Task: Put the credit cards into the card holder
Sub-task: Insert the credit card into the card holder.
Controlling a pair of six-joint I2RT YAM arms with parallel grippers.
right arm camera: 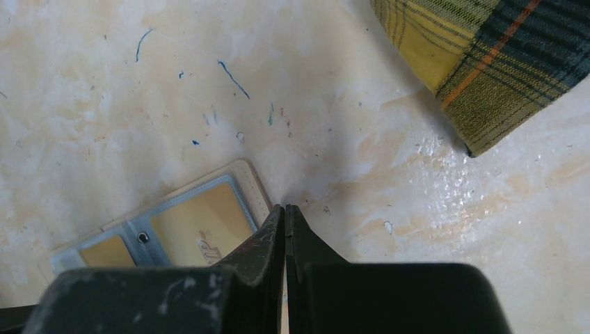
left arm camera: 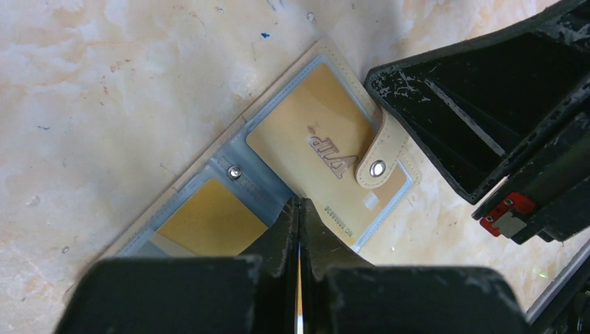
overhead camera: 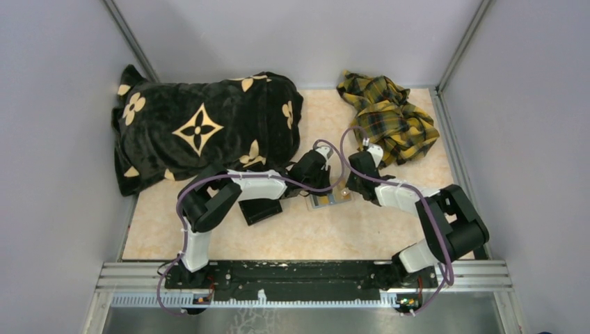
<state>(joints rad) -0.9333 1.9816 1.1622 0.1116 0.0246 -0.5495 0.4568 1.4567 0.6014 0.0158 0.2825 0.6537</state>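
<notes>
Since the card holder [left arm camera: 341,62] lies open and flat on the marbled table [left arm camera: 104,104] between the two grippers, the step in hand is judged to be seating the gold VIP card [left arm camera: 313,132] fully in its clear pocket. Recommended: push along the pocket's axis with light, even pressure, keep the holder pinned, and mind the snap tab [left arm camera: 379,149], which lies folded across that card. A second gold card [left arm camera: 209,223] sits in the pocket across the fold.

Left gripper [left arm camera: 299,209]: jaws clenched, nothing seen between them, tips at the VIP card's near edge.

Right gripper [right arm camera: 285,209]: jaws clenched, tips low at the holder's tab-side edge; contact cannot be confirmed.
</notes>
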